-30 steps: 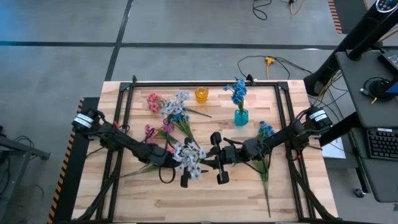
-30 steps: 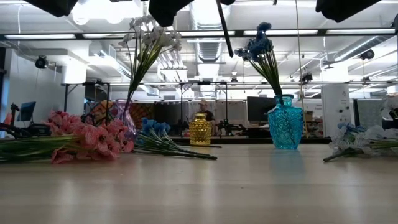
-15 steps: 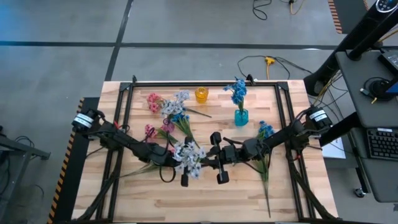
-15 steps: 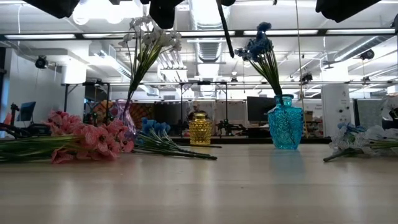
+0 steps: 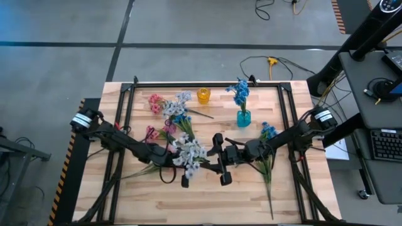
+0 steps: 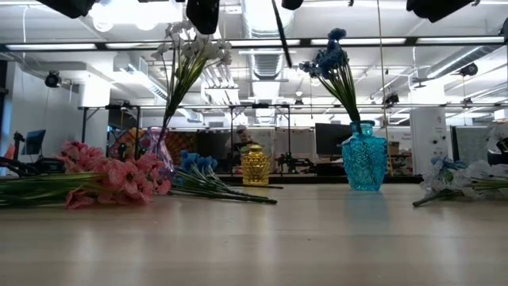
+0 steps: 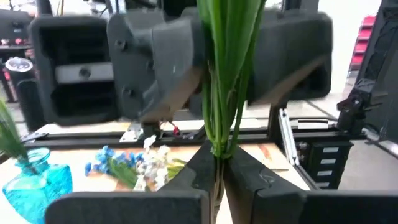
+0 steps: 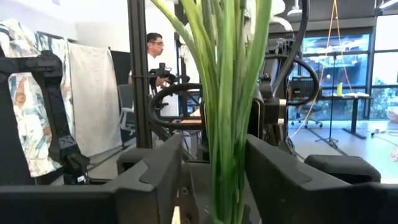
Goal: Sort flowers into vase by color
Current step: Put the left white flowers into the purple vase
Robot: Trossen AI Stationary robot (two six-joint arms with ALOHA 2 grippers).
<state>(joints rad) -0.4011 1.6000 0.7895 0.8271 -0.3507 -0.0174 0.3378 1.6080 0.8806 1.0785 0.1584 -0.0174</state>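
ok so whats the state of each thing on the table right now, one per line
left pincer: shut on the white-lavender bunch's stems
right pincer: open around the same stems
white-lavender bunch: held up off the table
blue vase: upright, blue flowers in it
yellow vase: upright, empty
clear vase: upright, white flowers in it
pink flowers: lying on the table
loose blue flowers: lying on the table

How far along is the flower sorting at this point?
Done: blue flowers stand in the blue vase. In hand: the left gripper is shut on the stems of a white-lavender bunch, with the open right gripper around them. Left: pink flowers and loose blue sprigs lie on the table.
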